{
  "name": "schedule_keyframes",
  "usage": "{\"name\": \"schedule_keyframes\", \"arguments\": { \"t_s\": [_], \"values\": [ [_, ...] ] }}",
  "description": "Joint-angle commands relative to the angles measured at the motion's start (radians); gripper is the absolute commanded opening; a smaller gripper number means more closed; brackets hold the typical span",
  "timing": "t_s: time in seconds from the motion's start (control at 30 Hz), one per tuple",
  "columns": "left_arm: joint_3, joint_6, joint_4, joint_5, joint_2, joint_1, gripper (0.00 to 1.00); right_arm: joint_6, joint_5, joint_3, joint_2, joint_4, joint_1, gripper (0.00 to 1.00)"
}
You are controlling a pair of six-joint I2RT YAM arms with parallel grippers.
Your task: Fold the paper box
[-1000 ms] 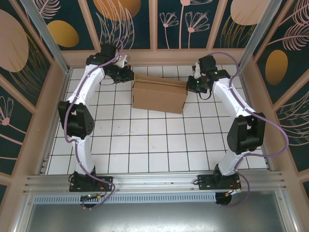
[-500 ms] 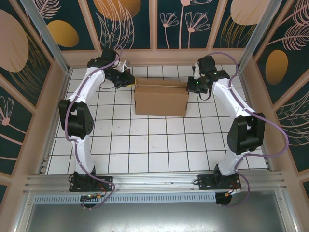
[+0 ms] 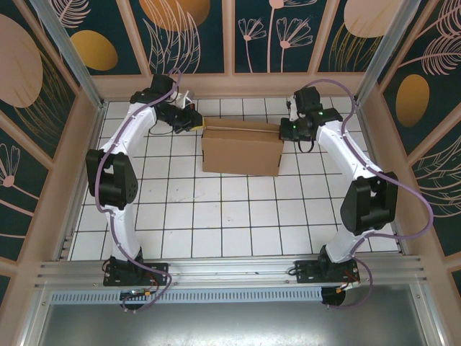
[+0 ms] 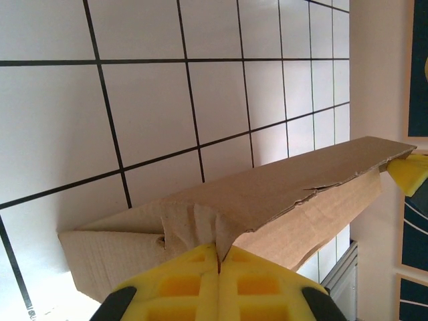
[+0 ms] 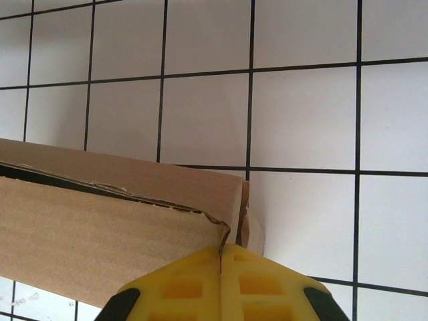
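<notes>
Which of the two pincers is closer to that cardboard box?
Neither: it is a tie. The left pincer is shut on the paper box at its far left corner, the right pincer at its far right corner, both touching it.

Floor [image 3: 238, 216]: I read white square tiles with thin dark grout lines, brightly and evenly lit. Wall panels [image 3: 302, 43]: dark teal, with pale plant drawings and orange ovals, set in peach frames [image 3: 229, 43]. I note aluminium posts [image 3: 72, 58] at the back corners, a slotted aluminium rail [image 3: 230, 270] along the near edge and grey sheet metal [image 3: 230, 324] below it.
</notes>
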Motion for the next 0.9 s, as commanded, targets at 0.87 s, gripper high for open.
{"name": "schedule_keyframes", "arguments": {
  "t_s": [0.87],
  "values": [
    [-0.239,-0.136,0.258,0.106,-0.116,-0.014,0.00,0.084,-0.049,-0.122,-0.058,0.109,0.056,0.00]
  ]
}}
